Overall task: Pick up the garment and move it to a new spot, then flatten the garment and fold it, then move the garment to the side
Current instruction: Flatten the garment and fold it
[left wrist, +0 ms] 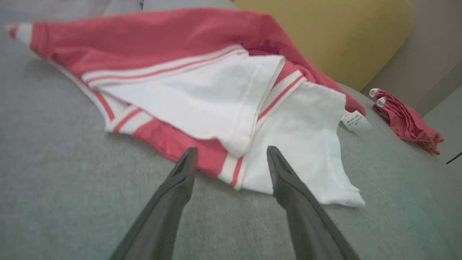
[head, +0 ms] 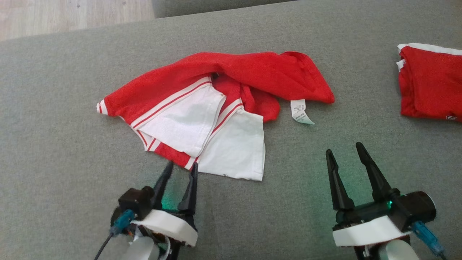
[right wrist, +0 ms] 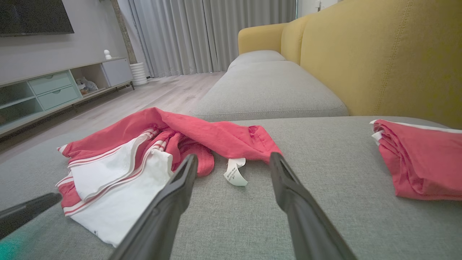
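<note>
Nearest the robot, the left jaws stood apart. Their two long dark fingers (head: 187, 191) pointed at the near hem of the crumpled red and white cloth garment (head: 231, 72). In the left wrist view one tip showed over the hem's red band and the other over a white panel, with nothing clamped between them. Whether the tips touched the cloth could not be told. The right jaws were likewise spread wide, their dark fingers (head: 337, 184) above the bare grey woven sofa cushion (head: 54, 144), apart from the cloth and holding nothing.

The garment lay loose and rumpled in the middle of the cushion. Two white panels edged with red and white stripes faced the robot, and a long red fold was bunched across the far side. A small white care label (head: 299, 112) stuck out from under the red fold on the right, curling on the cushion.

Further right, a second red garment with white trim (head: 429, 86) sat folded in a stack, well apart from the first. Beyond the cushion ran a pale wooden floor (head: 72, 14), and behind the folded stack rose a mustard-yellow upholstered sofa back (right wrist: 379, 65).
</note>
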### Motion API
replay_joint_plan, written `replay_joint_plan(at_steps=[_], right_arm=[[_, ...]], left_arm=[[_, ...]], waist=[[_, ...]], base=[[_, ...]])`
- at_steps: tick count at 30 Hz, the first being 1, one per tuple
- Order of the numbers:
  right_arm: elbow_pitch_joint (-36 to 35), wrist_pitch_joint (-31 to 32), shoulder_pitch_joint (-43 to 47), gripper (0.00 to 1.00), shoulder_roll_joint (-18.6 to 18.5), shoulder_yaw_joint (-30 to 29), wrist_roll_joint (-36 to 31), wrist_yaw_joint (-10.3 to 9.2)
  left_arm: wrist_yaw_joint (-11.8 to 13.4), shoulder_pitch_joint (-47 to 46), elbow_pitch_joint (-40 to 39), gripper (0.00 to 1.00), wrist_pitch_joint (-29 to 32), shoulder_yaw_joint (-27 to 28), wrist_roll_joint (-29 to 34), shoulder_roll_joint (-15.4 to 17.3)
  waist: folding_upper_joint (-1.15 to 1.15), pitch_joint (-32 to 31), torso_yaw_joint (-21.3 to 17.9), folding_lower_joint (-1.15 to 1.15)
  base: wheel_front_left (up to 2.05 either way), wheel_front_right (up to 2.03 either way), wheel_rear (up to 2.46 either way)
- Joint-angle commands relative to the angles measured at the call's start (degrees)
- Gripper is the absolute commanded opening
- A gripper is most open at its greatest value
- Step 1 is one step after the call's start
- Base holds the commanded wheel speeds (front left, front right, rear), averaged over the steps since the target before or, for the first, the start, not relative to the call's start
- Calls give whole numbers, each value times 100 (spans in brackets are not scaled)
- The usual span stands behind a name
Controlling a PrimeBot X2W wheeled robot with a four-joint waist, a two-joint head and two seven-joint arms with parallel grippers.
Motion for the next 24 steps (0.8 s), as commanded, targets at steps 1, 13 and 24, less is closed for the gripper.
replay_joint_plan(at_steps=[1,13,24], right_arm=[[-153,-21,-216,100,-40,147,-39,37],[-152,-21,-223,100,-40,155,-64,37],[-148,-21,-118,100,-40,85,-82,37]], left_arm=[[-16,-235,-42,100,81,75,-245,-3],[-15,-792,533,100,200,-535,-1098,114],[1135,-428,-405,100,-168,-13,-791,333]], waist=[[0,12,-22,0],[0,52,-201,0],[0,-11,-296,0]], base=[[0,0,0],[0,0,0],[0,0,0]])
